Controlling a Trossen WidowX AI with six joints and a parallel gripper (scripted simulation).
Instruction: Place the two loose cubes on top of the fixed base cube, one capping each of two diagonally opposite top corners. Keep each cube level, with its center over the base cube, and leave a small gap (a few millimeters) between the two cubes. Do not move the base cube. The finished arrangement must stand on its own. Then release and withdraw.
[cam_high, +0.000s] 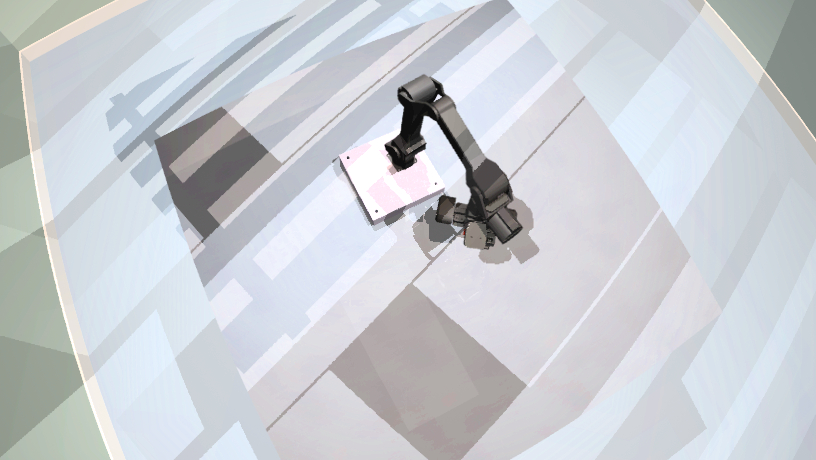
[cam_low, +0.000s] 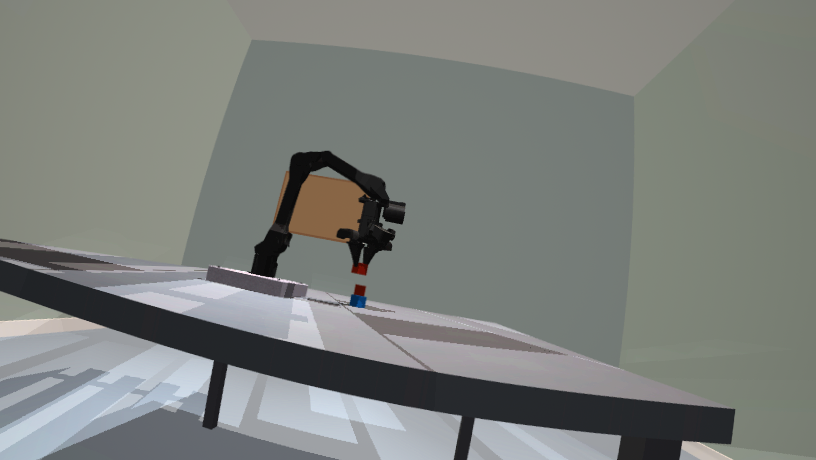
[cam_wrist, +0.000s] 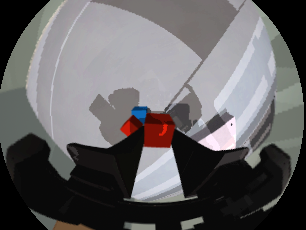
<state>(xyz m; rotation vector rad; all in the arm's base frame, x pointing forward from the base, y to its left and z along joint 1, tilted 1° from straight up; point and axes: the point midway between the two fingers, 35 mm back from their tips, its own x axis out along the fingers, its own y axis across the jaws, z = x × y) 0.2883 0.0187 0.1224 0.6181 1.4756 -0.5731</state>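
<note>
My gripper (cam_low: 359, 263) (cam_wrist: 157, 130) (cam_high: 464, 225) is shut on a red cube (cam_low: 358, 269) (cam_wrist: 160, 126) and holds it in the air, straight above the stack. Below it the blue base cube (cam_low: 358, 301) (cam_wrist: 139, 114) stands on the table. A second red cube (cam_low: 359, 289) (cam_wrist: 128, 126) rests on top of the base cube, off to one side of it in the wrist view. A clear gap shows between the held cube and the placed one. In the overhead view the arm's wrist hides the cubes.
The arm's white mounting plate (cam_high: 377, 191) (cam_low: 251, 281) lies to the left of the stack. A brown panel (cam_low: 320, 208) hangs behind the arm. The table edge (cam_low: 400, 382) runs across the front.
</note>
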